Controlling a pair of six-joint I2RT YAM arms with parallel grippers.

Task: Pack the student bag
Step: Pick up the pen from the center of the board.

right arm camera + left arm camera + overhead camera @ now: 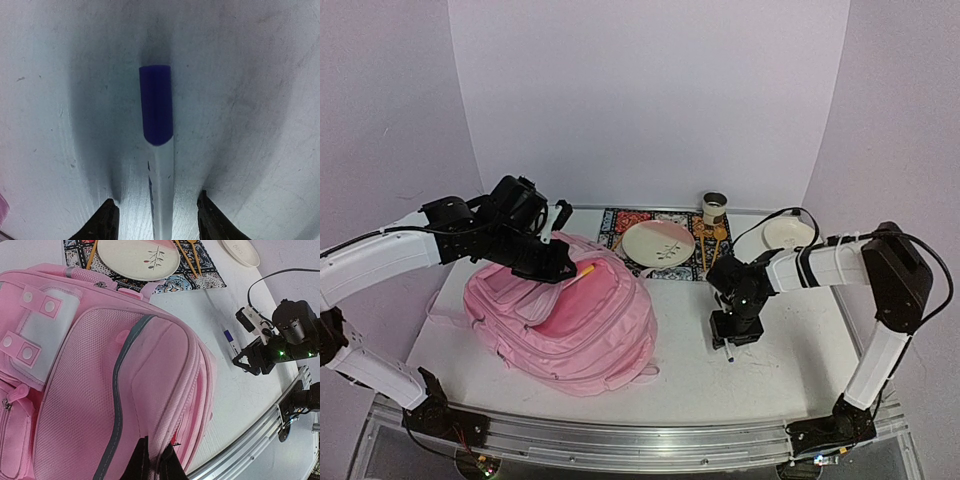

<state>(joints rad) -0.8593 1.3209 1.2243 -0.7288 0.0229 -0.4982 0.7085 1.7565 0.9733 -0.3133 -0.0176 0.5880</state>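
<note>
The student bag (570, 320) is a big pink backpack lying flat on the left half of the table; the left wrist view shows its mesh front and white patch (35, 335). My left gripper (558, 268) (157, 441) is shut on a fold of the student bag's fabric beside the open zip. An orange pencil (586, 270) pokes out of the bag next to that gripper. A white marker with a blue cap (156, 105) (230, 342) lies on the table right of the bag. Over it, my right gripper (732, 335) (157, 197) stands open, one finger on each side and neither touching it.
At the back stands a patterned placemat (616, 222) carrying a plate (658, 243), wooden utensils (708, 248) and a cup (714, 208). A white bowl (788, 233) sits at the back right. The table's metal rail (640, 440) runs along the near edge.
</note>
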